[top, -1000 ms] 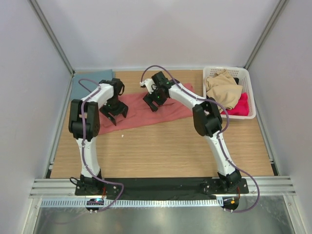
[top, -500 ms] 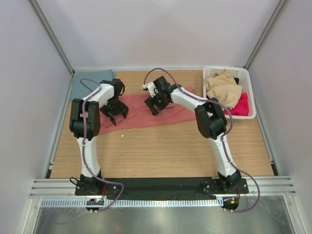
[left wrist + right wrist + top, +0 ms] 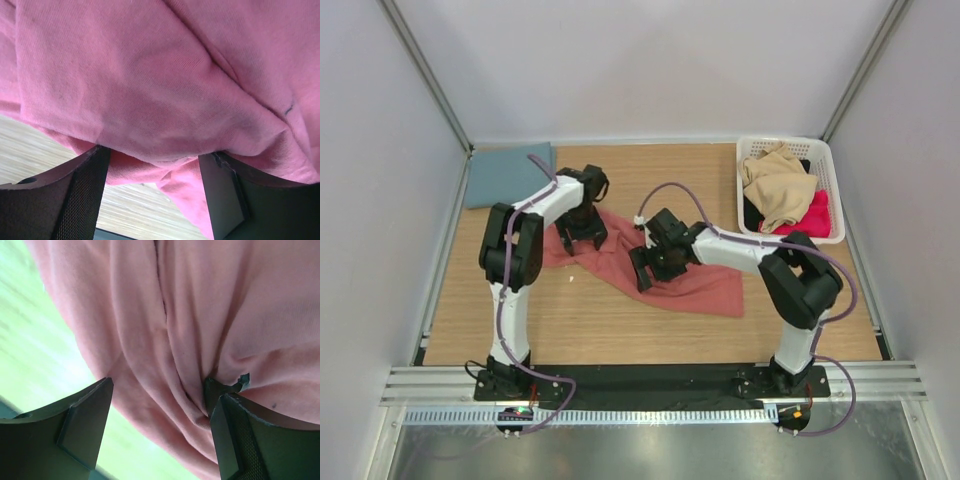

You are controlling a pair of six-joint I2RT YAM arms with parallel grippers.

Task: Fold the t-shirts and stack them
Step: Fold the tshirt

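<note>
Folds of soft salmon-red t-shirt (image 3: 705, 287) beneath wide-open, empty left end effector (image 3: 152, 156) and right end effector (image 3: 159, 386)

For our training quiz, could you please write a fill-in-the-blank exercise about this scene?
The salmon-red t-shirt lies crumpled on the ___. The teal t-shirt lies at the far ___ corner. The white basket holds a beige cloth and a ___ one.
Missing: table; left; pink.
</note>
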